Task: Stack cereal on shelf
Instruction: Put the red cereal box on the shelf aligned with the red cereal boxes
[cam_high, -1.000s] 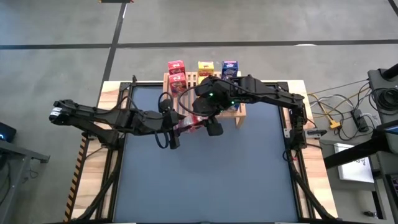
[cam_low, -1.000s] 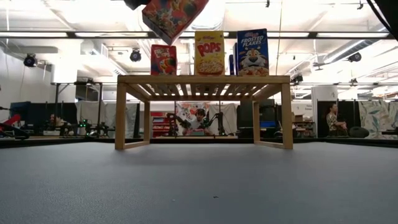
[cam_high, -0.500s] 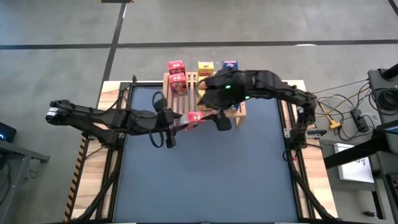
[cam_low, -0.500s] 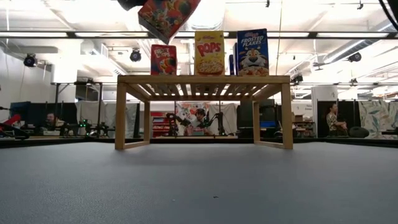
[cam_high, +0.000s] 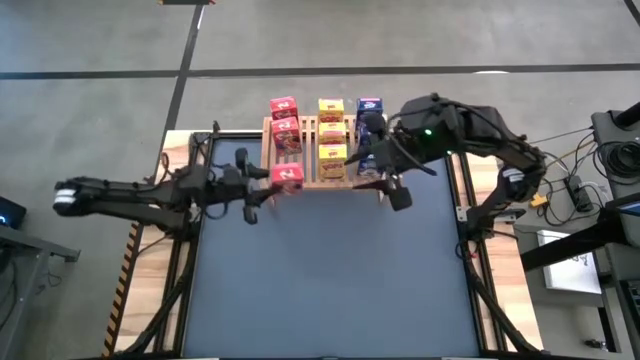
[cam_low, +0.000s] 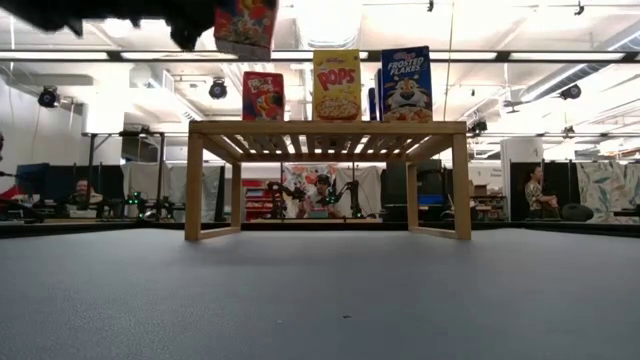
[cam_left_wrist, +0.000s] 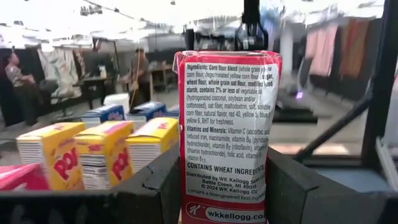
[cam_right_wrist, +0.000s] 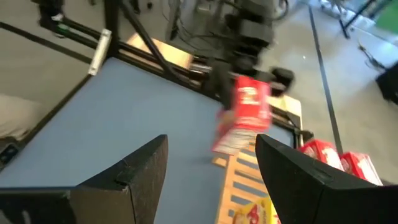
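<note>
Red cereal box (cam_high: 287, 176) stands upright between the left gripper's (cam_left_wrist: 224, 186) fingers (cam_left_wrist: 158, 186), pinched by its broad faces and carried in the air just off the near left corner of the wooden shelf (cam_high: 312, 180). Beyond those fingers, yellow boxes (cam_high: 331, 140), blue boxes (cam_high: 368, 112) and two more red boxes (cam_high: 284, 122) stand in rows on the slats. At the shelf's other end the right gripper (cam_right_wrist: 211, 171) hovers with its fingers (cam_right_wrist: 134, 168) spread and nothing between them, above the grey surface (cam_high: 330, 280)

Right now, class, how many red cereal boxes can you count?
3. One red box at the shelf's back left, a second just before it, the third gripped by the left pincer beside the shelf's front.
</note>
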